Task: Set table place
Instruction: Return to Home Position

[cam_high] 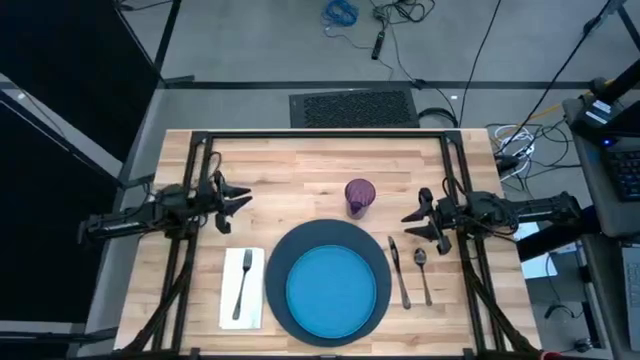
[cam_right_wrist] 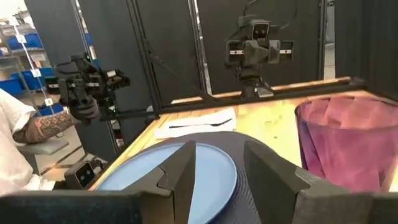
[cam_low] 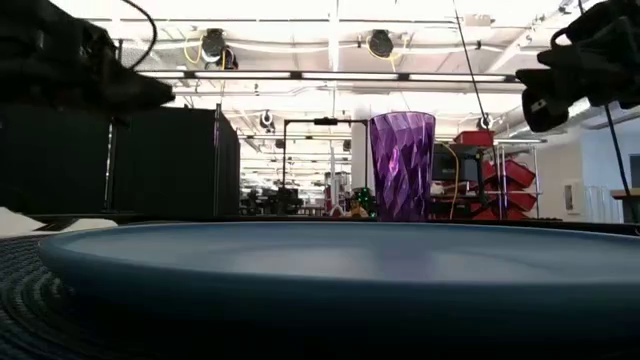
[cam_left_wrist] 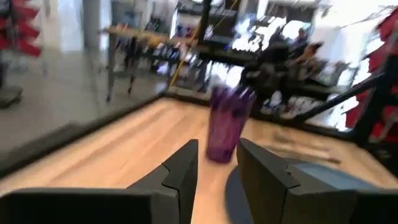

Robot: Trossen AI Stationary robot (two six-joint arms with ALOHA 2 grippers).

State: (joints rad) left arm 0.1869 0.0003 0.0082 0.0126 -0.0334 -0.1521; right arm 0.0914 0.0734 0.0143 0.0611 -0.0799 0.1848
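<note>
One cup (cam_high: pixel 360 196) between left pincer (cam_high: pixel 240 205) and right pincer (cam_high: pixel 412 222)

The floor (cam_high: pixel 250 45) around the table (cam_high: pixel 300 160) is smooth and grey. A dark ribbed mat (cam_high: pixel 353 106) lies just past the table's far edge, and loose cables (cam_high: pixel 340 12) lie farther off. Black partition panels (cam_low: pixel 165 160) stand at one side. The hall beyond is bright under ceiling lights (cam_low: pixel 330 20). It holds red bins (cam_low: pixel 505 170) on racks and blue bins (cam_right_wrist: pixel 18 43) on shelves.
</note>
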